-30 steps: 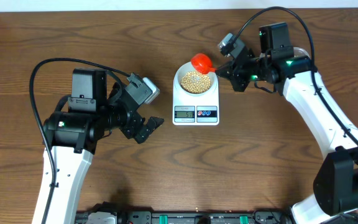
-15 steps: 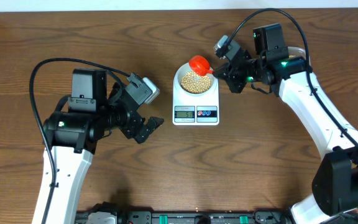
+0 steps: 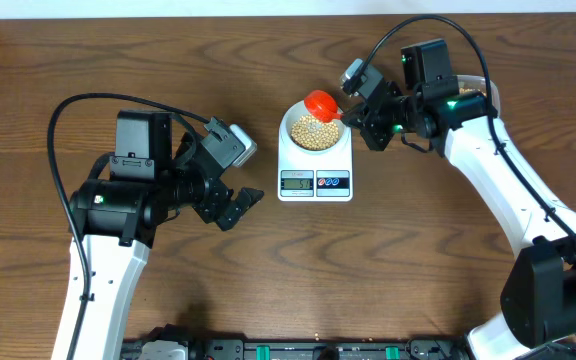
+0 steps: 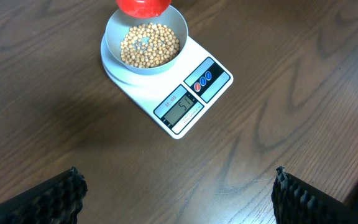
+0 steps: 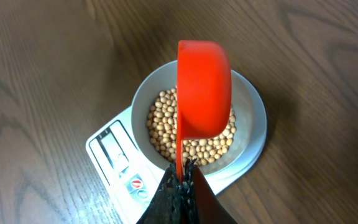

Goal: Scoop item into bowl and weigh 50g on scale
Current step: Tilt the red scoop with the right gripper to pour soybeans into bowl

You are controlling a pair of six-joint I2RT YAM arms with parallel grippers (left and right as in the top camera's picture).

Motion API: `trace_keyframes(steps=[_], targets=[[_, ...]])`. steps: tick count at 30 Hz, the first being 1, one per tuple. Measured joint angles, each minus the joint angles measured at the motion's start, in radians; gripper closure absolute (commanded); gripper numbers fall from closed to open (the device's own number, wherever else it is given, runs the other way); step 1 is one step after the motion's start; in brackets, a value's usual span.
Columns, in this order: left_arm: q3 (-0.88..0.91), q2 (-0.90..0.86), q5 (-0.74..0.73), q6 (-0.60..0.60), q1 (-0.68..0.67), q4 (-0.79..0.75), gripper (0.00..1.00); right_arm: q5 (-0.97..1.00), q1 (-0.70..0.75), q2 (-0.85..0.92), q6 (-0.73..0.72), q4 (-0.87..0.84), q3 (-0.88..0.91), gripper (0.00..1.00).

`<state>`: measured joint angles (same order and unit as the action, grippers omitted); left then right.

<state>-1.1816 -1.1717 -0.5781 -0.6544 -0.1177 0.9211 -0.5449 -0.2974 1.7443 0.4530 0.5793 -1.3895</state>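
Note:
The white scale (image 3: 315,181) lies mid-table with the pale bowl (image 3: 290,130) on it, holding tan beans (image 3: 314,131). My right gripper (image 3: 353,117) is shut on the thin handle of a red scoop (image 3: 321,102), which hangs rolled on its side over the bowl's far rim. In the right wrist view the scoop (image 5: 204,87) covers part of the beans (image 5: 163,124) in the bowl (image 5: 253,118), with the right gripper (image 5: 182,169) clamped on the handle. My left gripper (image 3: 240,208) stands open left of the scale. Nothing lies between the jaws of the left gripper (image 4: 176,180), which sits short of the scale (image 4: 185,102).
Black cables loop above both arms. A pale curved rim (image 3: 487,84) peeks out behind the right arm. A dark equipment rail (image 3: 298,350) runs along the table's near edge. The scale's display (image 4: 182,111) faces the table's near edge, digits reading 51.
My right arm has shifted slightly left, carrying the red scoop a little further over the bowl's far rim. The left arm has not moved.

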Motion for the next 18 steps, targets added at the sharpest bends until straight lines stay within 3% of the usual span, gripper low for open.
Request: trace_keyframes(steps=[18], targets=[[0.000,0.000,0.000,0.000,0.000,0.000,0.02,0.047,-0.009,0.024,0.000,-0.023,0.000,0.99]])
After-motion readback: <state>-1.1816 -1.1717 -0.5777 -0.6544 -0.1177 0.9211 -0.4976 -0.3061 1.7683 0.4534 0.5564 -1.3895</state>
